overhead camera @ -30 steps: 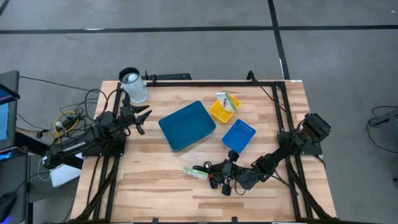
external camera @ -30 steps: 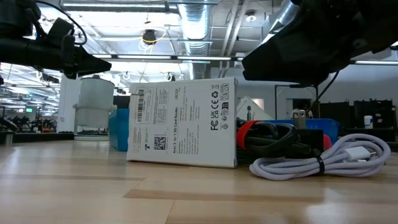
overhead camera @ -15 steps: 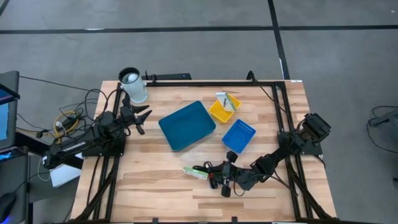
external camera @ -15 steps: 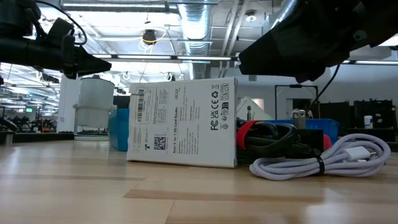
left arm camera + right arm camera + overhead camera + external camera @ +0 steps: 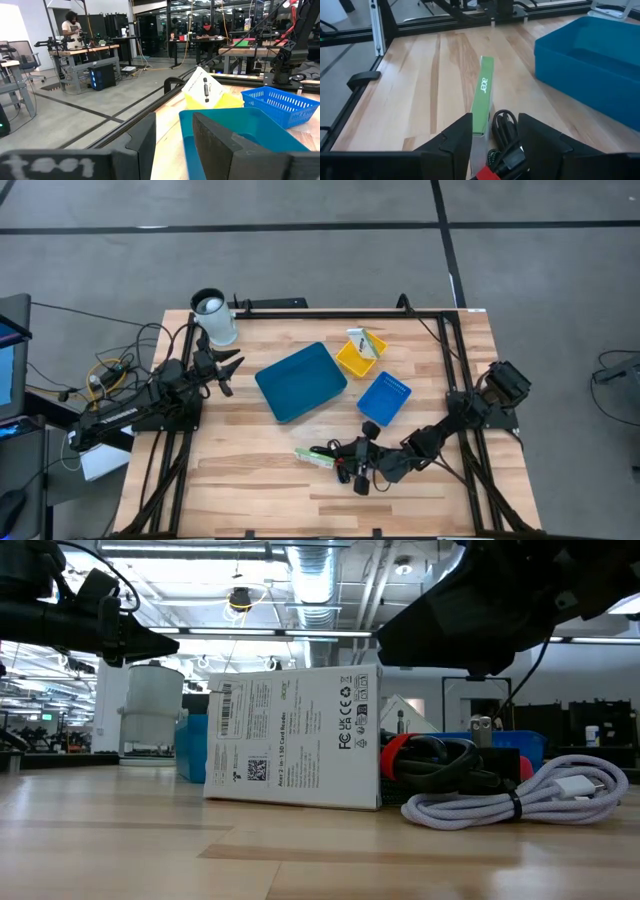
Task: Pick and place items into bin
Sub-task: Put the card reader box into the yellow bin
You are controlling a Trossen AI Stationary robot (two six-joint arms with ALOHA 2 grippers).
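From where I stand, the pick is only being lined up. The right claw (image 5: 362,462) hangs over the items, fingers spread and holding nothing, beside the green-edged white box (image 5: 482,95) and the black cable coil (image 5: 504,127), a little way off the big blue bin (image 5: 300,381). Next it likely must drop and close on one piece. The left claw (image 5: 228,367) waits, parted, on the bin's other side. The wooden bench (image 5: 240,470) sits in an open workshop.

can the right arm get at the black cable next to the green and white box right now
Probably yes. The right gripper hangs open right at the black cable beside the green and white box, with nothing between them.
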